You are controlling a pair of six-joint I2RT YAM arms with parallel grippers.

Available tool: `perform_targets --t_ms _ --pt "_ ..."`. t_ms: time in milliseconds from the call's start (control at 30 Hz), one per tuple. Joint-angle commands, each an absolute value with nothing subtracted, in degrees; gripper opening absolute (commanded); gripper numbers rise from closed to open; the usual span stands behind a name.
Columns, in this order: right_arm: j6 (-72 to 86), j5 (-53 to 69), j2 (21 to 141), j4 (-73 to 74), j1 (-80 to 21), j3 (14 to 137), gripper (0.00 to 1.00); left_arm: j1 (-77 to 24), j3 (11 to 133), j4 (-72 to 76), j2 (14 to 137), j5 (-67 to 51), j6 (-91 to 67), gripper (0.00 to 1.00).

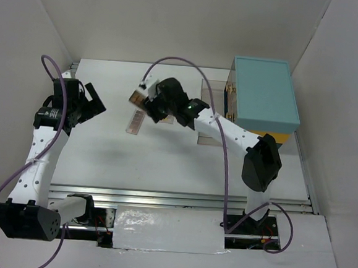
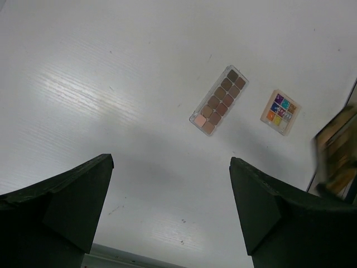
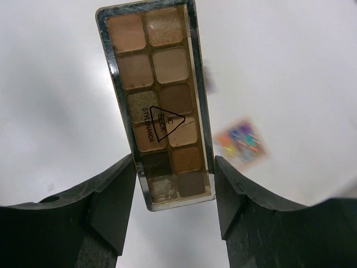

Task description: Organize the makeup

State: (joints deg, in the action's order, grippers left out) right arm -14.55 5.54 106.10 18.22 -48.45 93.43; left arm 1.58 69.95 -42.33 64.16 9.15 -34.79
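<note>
The left gripper [image 2: 171,167] frames the bottom of the view, its dark fingers [image 2: 72,195] set wide apart over the white table [image 2: 83,84]. A long palette [image 2: 218,100] of brown shades lies flat beyond them, angled. Just right of it, apart, sits a small square palette [image 2: 280,111] of bright colours. Farther right of it, at the edge, is a blurred gold-brown object [image 2: 337,151].

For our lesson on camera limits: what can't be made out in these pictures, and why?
Small colourful palette: blurred in right wrist view.
Teal case: top view, its top hides the contents.
Brownish thing: left wrist view, blurred and cut by the right edge.
Long palette: top view, too small to tell its shades.
</note>
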Motion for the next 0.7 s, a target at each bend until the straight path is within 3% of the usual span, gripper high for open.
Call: perform_targets --t_ms 0,133,300,667 --pt "-3.4 -15.4 107.7 21.2 -40.7 100.9 0.02 1.9 69.1 -40.3 62.8 9.1 -35.2 0.99" --pt "3.1 -27.3 112.6 30.0 -33.6 108.3 0.02 2.0 68.9 -38.9 63.0 7.0 -36.1 0.99" --pt "8.3 -28.6 114.0 34.0 -26.6 107.1 0.04 2.0 69.8 -37.2 64.7 2.3 -37.4 0.99" --pt "14.0 -29.4 114.3 30.4 -24.3 98.0 0.13 -0.7 70.7 -34.2 68.1 0.8 -39.7 0.99"
